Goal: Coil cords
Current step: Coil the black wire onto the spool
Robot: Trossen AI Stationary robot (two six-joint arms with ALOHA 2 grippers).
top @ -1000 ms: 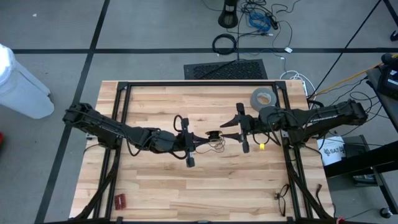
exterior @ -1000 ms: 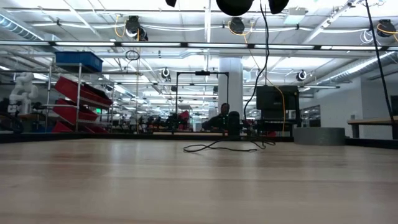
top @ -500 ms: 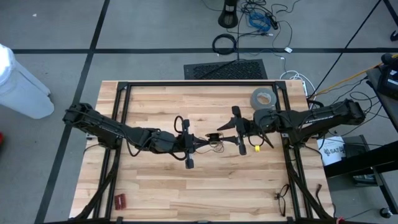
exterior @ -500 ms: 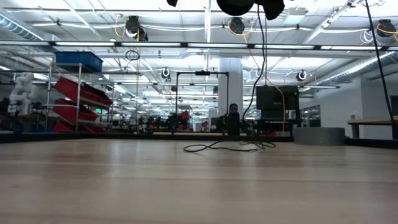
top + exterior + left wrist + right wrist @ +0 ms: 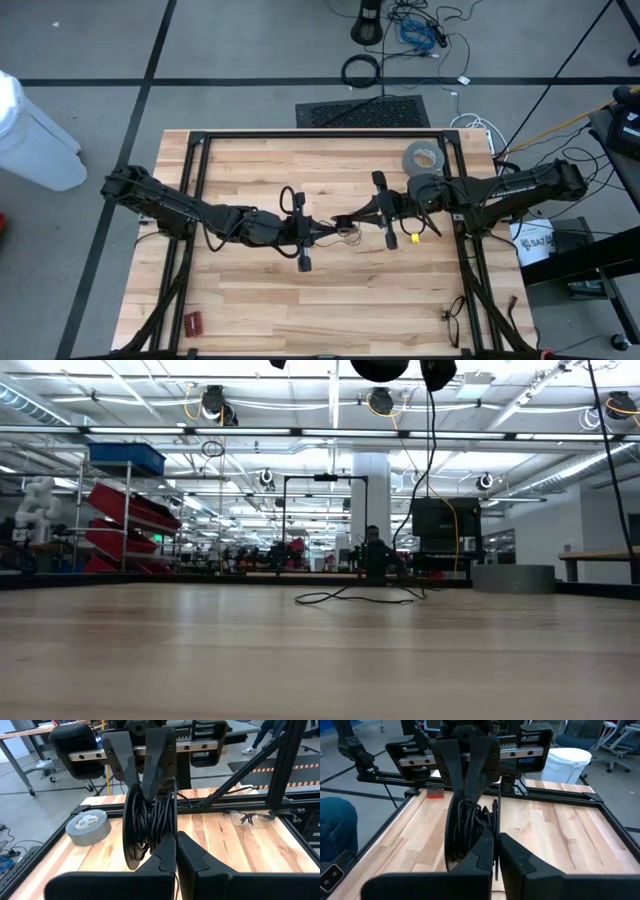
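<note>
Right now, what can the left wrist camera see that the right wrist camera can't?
Only the left wrist view shows the grey tape roll and a tied black cord lying on the table.

Only the right wrist view shows a small red object at the table's far corner, a white bin beyond the table, and someone's blue-clad leg beside it.

Both show the coiled black cord in the middle, with the left pincer and right pincer shut on it from opposite sides.
</note>
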